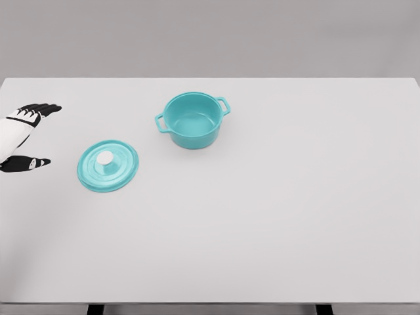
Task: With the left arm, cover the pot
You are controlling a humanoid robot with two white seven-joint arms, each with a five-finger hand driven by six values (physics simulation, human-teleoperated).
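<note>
A teal pot (pixel 193 119) with two side handles stands uncovered on the white table (pixel 275 210), a little left of centre toward the back. Its teal lid (pixel 108 165) with a white knob lies flat on the table, to the front left of the pot and apart from it. My left hand (pixel 29 134) enters at the far left edge, left of the lid and not touching it. Its fingers are spread, with the thumb below and the other fingers above, holding nothing. The right arm is out of view.
</note>
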